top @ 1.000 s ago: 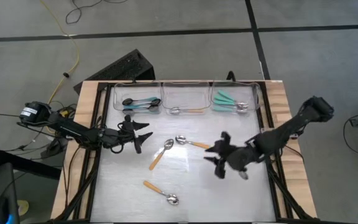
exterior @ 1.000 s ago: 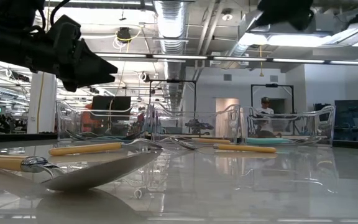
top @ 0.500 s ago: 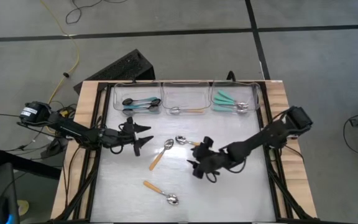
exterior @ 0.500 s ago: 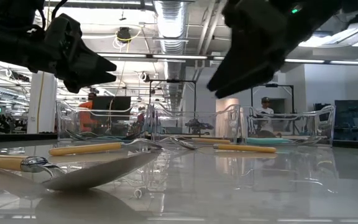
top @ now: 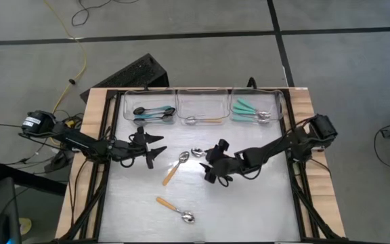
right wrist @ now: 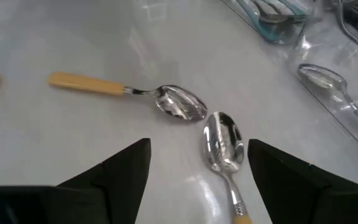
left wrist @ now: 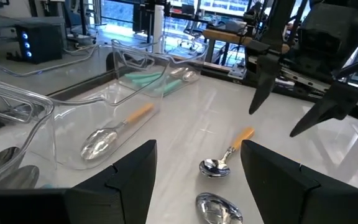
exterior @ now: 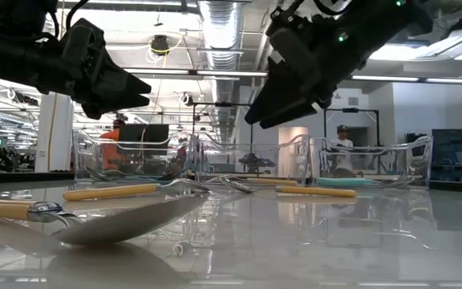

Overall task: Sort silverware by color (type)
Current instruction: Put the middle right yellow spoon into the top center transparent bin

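A robotics lab or workshop in an open industrial hall is showing here. Above the table [exterior: 311, 241], bare ducts [exterior: 223, 20] and strip lights [exterior: 207, 74] are running along an unfinished ceiling. Beyond the table, workbenches, monitors [exterior: 152, 135] and metal frames are standing, and a person [exterior: 342, 138] is sitting there. Around the table, a grey concrete floor [top: 202, 61] is lying bare, with loose cables [top: 80, 57] trailing across it.

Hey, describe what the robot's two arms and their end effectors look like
Both arms are slim, dark and jointed. The left arm has a white label near its base. Each end effector, left and right, ends in two pointed black fingers. The right one shows a small green light.
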Action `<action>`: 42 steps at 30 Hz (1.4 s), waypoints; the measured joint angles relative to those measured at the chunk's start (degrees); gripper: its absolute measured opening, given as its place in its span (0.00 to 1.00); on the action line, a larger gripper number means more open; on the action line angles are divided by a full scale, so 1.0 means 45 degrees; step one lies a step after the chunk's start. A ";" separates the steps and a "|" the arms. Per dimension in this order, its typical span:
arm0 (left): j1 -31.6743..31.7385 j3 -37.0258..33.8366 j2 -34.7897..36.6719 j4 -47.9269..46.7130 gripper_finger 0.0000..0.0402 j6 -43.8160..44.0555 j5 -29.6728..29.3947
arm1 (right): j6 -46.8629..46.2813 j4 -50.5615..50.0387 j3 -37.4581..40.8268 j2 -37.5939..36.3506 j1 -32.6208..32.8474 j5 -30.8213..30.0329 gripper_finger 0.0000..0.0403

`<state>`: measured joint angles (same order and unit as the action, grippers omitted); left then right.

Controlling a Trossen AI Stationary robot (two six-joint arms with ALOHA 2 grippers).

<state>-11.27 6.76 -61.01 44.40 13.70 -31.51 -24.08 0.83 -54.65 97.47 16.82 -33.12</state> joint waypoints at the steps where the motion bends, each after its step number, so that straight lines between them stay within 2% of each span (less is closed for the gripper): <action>1: 0.0000 0.0000 0.0000 0.0000 0.54 -0.0026 -0.0005 | 0.0159 0.0159 0.0000 0.0000 -0.0039 0.0018 0.74; 9: 0.0000 0.0000 0.0002 0.0010 0.54 -0.0341 0.0007 | 0.3045 0.1156 -0.0005 -0.0468 -0.0140 0.0478 0.74; 13: 0.0000 0.0000 0.0000 0.0075 0.54 -0.0546 -0.0340 | 0.4107 0.1183 0.0000 -0.1090 -0.0489 0.1429 0.74; 17: 0.0005 0.0000 0.0003 0.0457 0.54 -0.0796 -0.0595 | 0.3730 0.0391 -0.0004 -0.2150 -0.0666 0.1561 0.74; 20: 0.0005 0.0000 0.0005 0.0593 0.54 -0.0973 -0.0020 | 0.3797 0.0230 0.0510 -0.2815 -0.0575 0.1084 0.74; 25: 0.0000 -0.0003 0.0000 0.0407 0.54 -0.0607 0.0719 | 0.3137 0.0648 0.1939 -0.4319 -0.0607 0.0496 0.74; 31: 0.0000 -0.0005 0.0000 0.0997 0.54 -0.0566 0.0835 | 0.2265 0.1696 0.3963 -0.5986 -0.0167 0.0168 0.74; 36: 0.0000 -0.0001 0.0000 0.1742 0.54 -0.0756 0.0851 | 0.2445 0.3364 0.5115 -0.6135 -0.0020 0.0024 0.74; 42: 0.0000 -0.0005 0.0000 0.1774 0.54 -0.0946 0.1297 | 0.2688 0.4698 0.5378 -0.5090 -0.0125 0.0005 0.74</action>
<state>-11.27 6.74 -61.01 52.39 9.45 -25.67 -11.99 21.97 -30.45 74.56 16.26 -33.10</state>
